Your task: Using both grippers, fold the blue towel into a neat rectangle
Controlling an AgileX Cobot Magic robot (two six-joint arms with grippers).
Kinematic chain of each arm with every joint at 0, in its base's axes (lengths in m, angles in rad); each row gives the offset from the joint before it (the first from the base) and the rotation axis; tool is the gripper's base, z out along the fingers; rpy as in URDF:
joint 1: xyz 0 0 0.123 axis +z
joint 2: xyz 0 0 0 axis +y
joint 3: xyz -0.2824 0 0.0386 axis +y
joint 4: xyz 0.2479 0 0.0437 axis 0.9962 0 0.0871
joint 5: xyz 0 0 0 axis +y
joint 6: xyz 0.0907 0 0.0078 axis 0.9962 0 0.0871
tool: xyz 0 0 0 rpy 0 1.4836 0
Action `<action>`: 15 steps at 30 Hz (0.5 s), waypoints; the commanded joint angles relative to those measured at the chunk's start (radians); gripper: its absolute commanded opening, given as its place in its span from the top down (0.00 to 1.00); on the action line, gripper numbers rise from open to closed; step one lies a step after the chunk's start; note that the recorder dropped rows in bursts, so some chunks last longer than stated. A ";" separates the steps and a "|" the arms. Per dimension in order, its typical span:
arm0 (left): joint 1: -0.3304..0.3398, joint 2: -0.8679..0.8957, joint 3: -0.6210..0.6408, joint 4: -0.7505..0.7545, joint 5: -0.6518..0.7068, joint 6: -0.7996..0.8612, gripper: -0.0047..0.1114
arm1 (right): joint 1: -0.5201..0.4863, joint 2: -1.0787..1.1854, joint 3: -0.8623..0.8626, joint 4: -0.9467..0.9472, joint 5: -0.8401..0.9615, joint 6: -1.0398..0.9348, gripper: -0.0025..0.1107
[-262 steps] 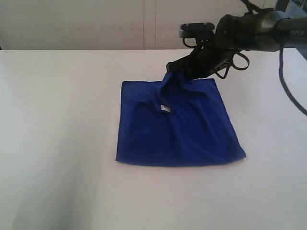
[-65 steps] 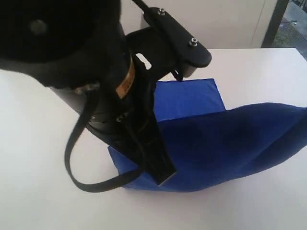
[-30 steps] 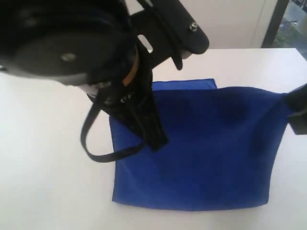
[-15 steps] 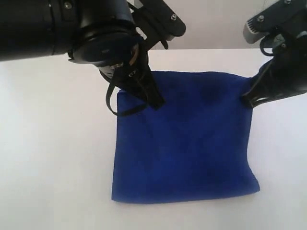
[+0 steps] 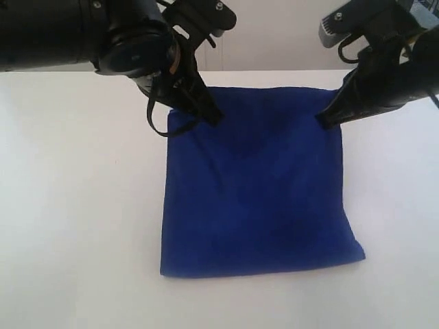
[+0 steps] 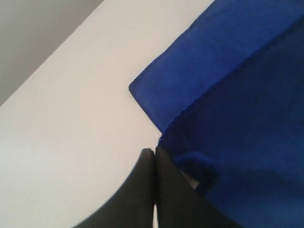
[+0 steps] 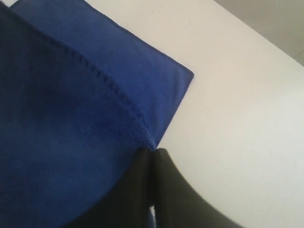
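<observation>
The towel [image 5: 260, 192] is folded in half on the worktop [image 5: 68, 205]. Left fingers [image 6: 142, 190] and right fingers [image 7: 175, 194], shut, pinch its top-layer corners; releasing is not yet done.

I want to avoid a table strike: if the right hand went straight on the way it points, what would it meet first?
Probably the blue towel: the right hand, shut on the upper layer's corner, points down at the layer beneath, with the table just under it; depth is unclear.
</observation>
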 commanded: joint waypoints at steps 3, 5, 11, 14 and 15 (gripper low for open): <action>0.077 0.059 0.005 0.008 -0.101 -0.038 0.96 | 0.004 0.094 -0.034 -0.122 -0.093 0.110 0.98; 0.102 0.078 0.005 0.008 -0.151 -0.038 0.96 | 0.004 0.125 -0.047 -0.154 -0.108 0.130 0.98; 0.141 0.107 0.005 0.008 -0.212 -0.038 0.96 | 0.004 0.193 -0.111 -0.183 -0.093 0.134 0.98; 0.145 0.105 -0.019 0.043 -0.220 -0.031 0.96 | 0.004 0.193 -0.148 -0.183 -0.089 0.134 0.98; 0.151 0.105 -0.034 0.043 -0.220 -0.031 0.96 | 0.004 0.193 -0.163 -0.183 -0.089 0.134 0.98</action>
